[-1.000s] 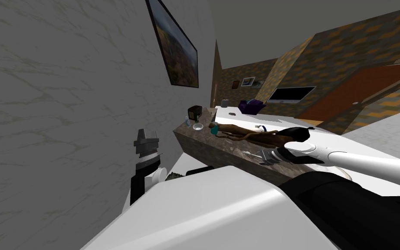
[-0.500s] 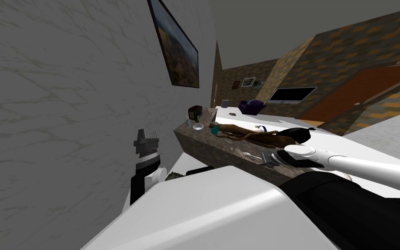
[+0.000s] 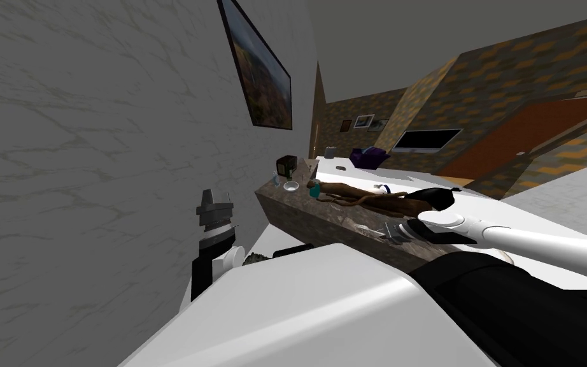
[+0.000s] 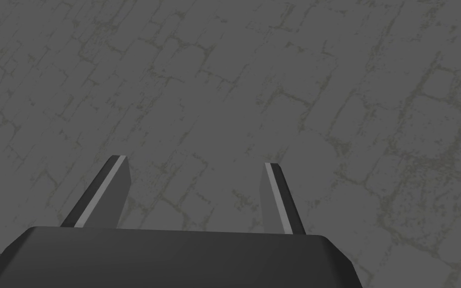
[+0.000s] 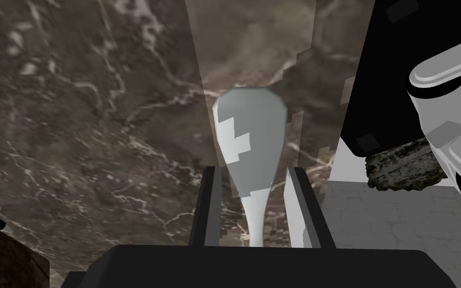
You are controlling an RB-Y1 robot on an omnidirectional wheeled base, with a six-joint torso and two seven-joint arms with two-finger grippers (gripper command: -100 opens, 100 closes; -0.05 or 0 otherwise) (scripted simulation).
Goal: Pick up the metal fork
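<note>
Pale grey and smooth, the fork [image 5: 249,145] lies flat on the worktop [image 5: 84,125]. Its thin neck runs between the fingers [image 5: 294,205] of the right gripper [image 5: 253,170], and its broad rounded end sits just past their tips. The fingers stand narrow, with a small gap on each side of the neck.

Over the last second the hand has shifted only slightly at the near edge of the worktop. The fingers looked more spread then and have since closed in. The fork has not moved from its spot. I judge the grasp all but made, with the lift still to come. The stone's pattern patches through the fork's grey, so it seems still flush with the surface. A thin flat handle may pivot between such blades, so a slow, straight rise looks wise.

The left gripper [image 4: 194,162] hangs low beside the wall [image 3: 95,159], well apart from the fork. Its fingers are wide and hold nothing.

The worktop is dark brown stone veined in white. Beyond the right fingertips it carries a gnarled brown branch [image 3: 375,199], a teal cup [image 3: 314,190] and a small pale bowl [image 3: 291,186]. The grey veined wall bears a framed picture [image 3: 260,70]. Farther off are brown and orange patterned walls and a dark screen [image 3: 426,138].
</note>
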